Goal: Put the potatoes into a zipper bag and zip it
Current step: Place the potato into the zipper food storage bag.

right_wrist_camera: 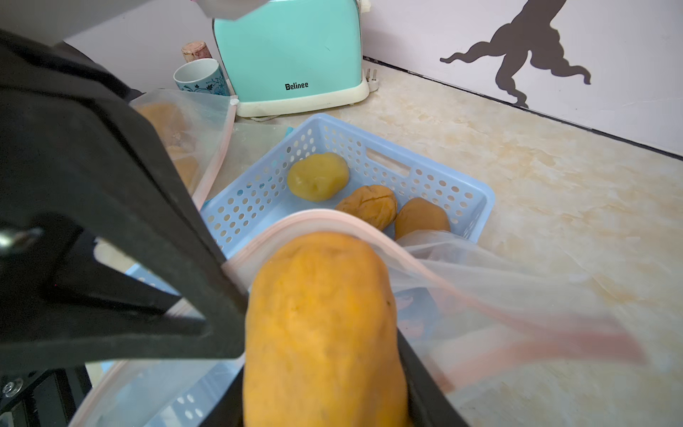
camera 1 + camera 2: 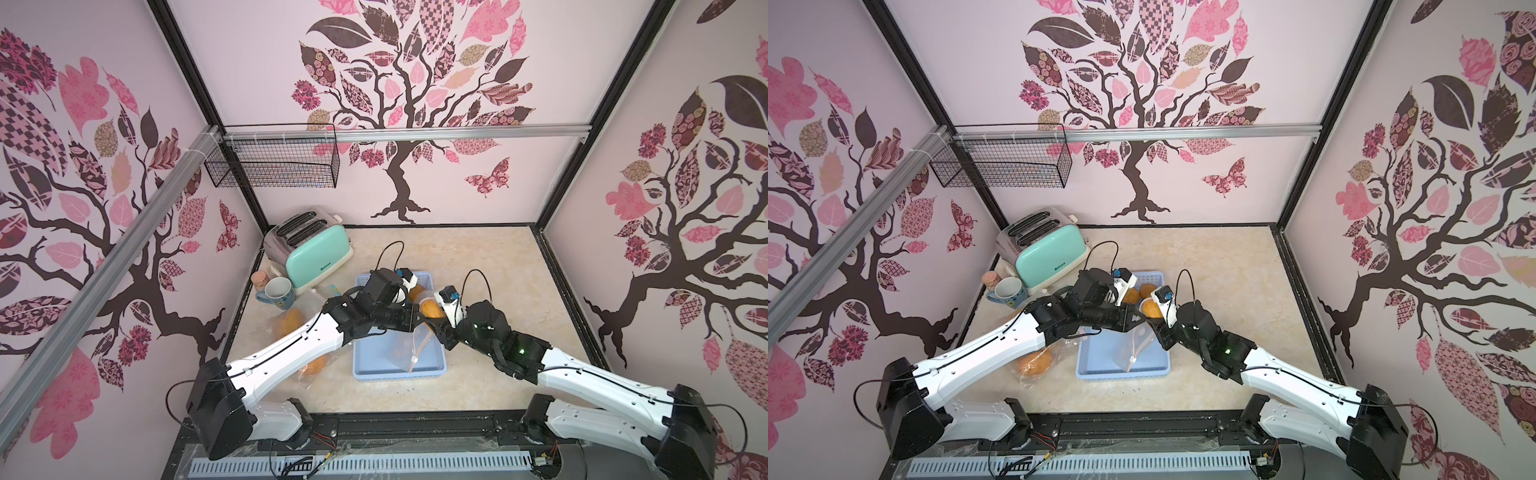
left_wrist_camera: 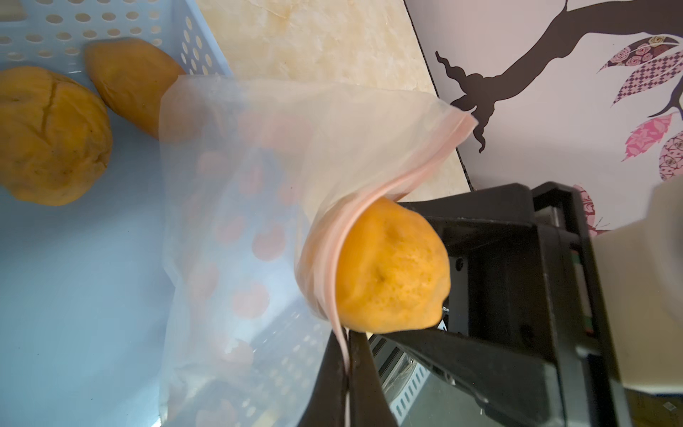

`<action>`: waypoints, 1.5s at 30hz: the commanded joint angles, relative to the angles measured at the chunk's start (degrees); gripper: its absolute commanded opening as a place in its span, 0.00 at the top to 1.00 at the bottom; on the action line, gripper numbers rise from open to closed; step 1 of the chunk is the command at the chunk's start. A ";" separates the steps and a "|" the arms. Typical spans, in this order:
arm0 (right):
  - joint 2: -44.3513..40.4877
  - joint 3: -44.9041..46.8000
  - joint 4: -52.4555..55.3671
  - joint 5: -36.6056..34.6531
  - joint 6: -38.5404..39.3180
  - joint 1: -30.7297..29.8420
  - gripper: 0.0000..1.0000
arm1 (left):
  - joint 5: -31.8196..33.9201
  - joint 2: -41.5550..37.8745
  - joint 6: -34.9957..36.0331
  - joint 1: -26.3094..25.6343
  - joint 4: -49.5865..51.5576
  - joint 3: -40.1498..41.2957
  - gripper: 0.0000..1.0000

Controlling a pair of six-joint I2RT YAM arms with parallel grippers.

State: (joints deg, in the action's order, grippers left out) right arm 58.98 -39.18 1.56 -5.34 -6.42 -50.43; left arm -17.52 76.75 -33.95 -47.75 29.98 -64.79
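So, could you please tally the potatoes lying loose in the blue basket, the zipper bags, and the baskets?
Loose potatoes: 3
Zipper bags: 2
Baskets: 2, blue basket and wire basket
Total: 7

A potato sits in the right end effector, at the mouth of a bag whose rim the left end effector pinches, over a basket. Beyond both: three potatoes in the basket; farther off, toaster and mug on the counter.
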 commanded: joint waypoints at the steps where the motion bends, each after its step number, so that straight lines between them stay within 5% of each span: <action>1: 3.41 -6.37 7.47 2.06 -6.06 -0.45 0.55 | -0.90 0.68 2.35 -0.24 -1.92 -4.47 1.00; 11: 10.34 -13.91 15.44 -3.37 -18.85 -0.45 0.52 | -1.46 0.73 1.69 -0.33 -3.30 -2.92 1.00; 13: 10.32 -14.84 15.58 -2.68 -19.74 -0.48 0.45 | -1.12 0.77 1.70 -0.33 -3.09 -2.93 1.00; 20: 11.24 -20.14 21.28 3.27 -15.16 -0.40 0.20 | -0.98 1.29 1.75 -0.33 -2.60 -2.97 1.00; 31: 1.85 -18.71 23.59 7.43 -10.72 -0.41 0.13 | -0.70 1.26 1.90 -0.33 -2.98 -2.53 1.00; 38: -3.01 -14.53 25.22 -0.11 -10.18 -0.45 0.21 | -1.20 1.99 1.95 -0.29 -3.38 -2.63 1.00; 45: -8.93 -6.10 21.37 -1.68 -12.95 -0.39 0.52 | -1.06 1.83 1.75 -0.37 -3.46 -2.51 1.00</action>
State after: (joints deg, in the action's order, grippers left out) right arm 51.31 -46.26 23.99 -5.43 -17.98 -50.57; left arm -18.22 78.59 -32.82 -47.94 27.92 -65.89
